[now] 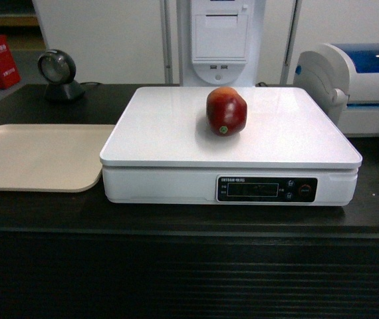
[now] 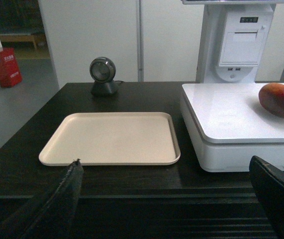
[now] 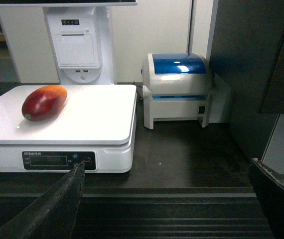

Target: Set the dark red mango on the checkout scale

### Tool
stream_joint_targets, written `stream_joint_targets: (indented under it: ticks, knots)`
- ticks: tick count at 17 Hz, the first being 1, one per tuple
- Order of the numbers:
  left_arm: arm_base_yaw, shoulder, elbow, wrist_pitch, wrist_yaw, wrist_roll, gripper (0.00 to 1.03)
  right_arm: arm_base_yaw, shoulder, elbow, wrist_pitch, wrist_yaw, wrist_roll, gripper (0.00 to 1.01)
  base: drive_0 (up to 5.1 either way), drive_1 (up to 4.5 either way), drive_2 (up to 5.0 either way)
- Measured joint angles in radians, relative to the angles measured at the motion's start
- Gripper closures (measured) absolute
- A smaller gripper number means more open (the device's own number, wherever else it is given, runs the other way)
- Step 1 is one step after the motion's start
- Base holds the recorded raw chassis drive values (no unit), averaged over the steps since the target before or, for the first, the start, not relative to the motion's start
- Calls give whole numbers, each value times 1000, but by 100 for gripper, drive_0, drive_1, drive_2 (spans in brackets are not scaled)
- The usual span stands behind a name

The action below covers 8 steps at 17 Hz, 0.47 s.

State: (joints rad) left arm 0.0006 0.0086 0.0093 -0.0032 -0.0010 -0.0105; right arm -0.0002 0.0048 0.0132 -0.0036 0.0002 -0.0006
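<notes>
The dark red mango (image 1: 226, 111), glossy, oval, shading to orange at one end, lies on the flat white platter of the big white box-shaped scale (image 1: 176, 126), roughly mid-width and toward the back, nothing touching it. You have bare platter all round it; front and left edges are well clear of the fruit. The scale sits on the long black worktop (image 1: 43, 212), ribbed front panel below.

Left of the scale, just beside it, lies a flat beige tray (image 1: 36, 156); behind that stands a round black scanner on a stand (image 1: 59, 74). Right of the scale there is a white printer with a blue lid (image 1: 359, 83), a strip of dark top between them.

Head view shows neither claw. The left wrist view shows the left claw (image 2: 172, 199) spread wide, holding nothing, in front of the worktop edge. The right wrist view shows the right claw (image 3: 169, 199) likewise wide and holding nothing, and only there do you see the gap beside the printer and the dark panel at far right.
</notes>
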Motion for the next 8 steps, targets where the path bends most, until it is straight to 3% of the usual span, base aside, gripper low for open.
stream_joint_targets:
  ticks: [8]
  knots:
    - [0, 0, 0, 0, 0, 0, 5, 0, 0, 0, 0, 0, 0, 3, 0, 0, 0]
